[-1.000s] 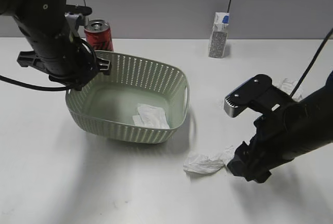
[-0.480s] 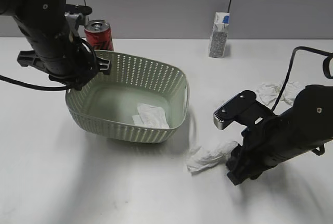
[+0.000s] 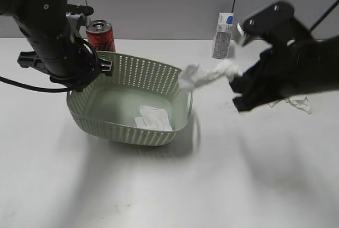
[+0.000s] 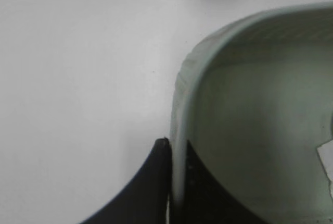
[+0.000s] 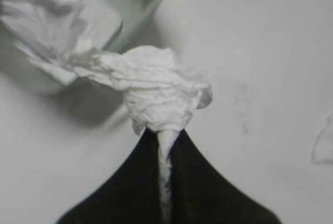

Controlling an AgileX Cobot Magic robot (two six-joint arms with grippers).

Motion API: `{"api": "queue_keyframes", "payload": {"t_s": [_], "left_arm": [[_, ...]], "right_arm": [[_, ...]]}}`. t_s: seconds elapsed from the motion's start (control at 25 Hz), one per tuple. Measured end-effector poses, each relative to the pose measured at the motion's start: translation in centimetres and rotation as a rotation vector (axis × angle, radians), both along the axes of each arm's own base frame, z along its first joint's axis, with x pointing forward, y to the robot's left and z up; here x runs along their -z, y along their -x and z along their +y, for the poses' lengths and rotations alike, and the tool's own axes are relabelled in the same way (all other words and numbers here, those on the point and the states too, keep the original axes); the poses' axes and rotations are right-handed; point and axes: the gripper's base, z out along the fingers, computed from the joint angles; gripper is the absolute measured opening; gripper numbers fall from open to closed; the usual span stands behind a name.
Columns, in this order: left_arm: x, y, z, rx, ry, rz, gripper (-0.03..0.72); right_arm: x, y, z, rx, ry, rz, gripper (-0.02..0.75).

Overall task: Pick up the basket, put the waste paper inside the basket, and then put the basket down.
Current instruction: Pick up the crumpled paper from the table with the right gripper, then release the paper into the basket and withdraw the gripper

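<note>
The pale green slotted basket (image 3: 132,127) rests on the table, held by its left rim. My left gripper (image 3: 90,77) is shut on that rim; the left wrist view shows the rim (image 4: 179,130) pinched between the jaws (image 4: 176,153). One flat squarish piece of waste paper (image 3: 153,117) lies inside the basket. My right gripper (image 3: 235,79) is shut on a crumpled white paper wad (image 3: 204,77), held in the air over the basket's right rim; it also shows in the right wrist view (image 5: 156,86), clamped in the jaws (image 5: 165,140). A third wad (image 3: 296,101) lies on the table, partly hidden by the right arm.
A red can (image 3: 100,34) stands behind the basket's left end. A small white-and-blue carton (image 3: 223,36) stands at the back, near the wall. The white table (image 3: 159,185) runs on toward the front.
My right gripper has lifted the paper wad off the table and carried it up and left to the basket's right rim. The left arm and basket have not moved.
</note>
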Motion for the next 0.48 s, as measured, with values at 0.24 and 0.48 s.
{"api": "queue_keyframes", "payload": {"t_s": [0.24,0.48], "left_arm": [[0.0,0.1,-0.1,-0.009,0.015,0.009,0.000],[-0.6,0.2,-0.1,-0.013,0.029,-0.002,0.000]], "right_arm": [[-4.0,-2.8,2.9,-0.013,-0.114,-0.037,-0.007],[0.3,-4.8,8.9,-0.123,-0.058,0.083,-0.006]]}}
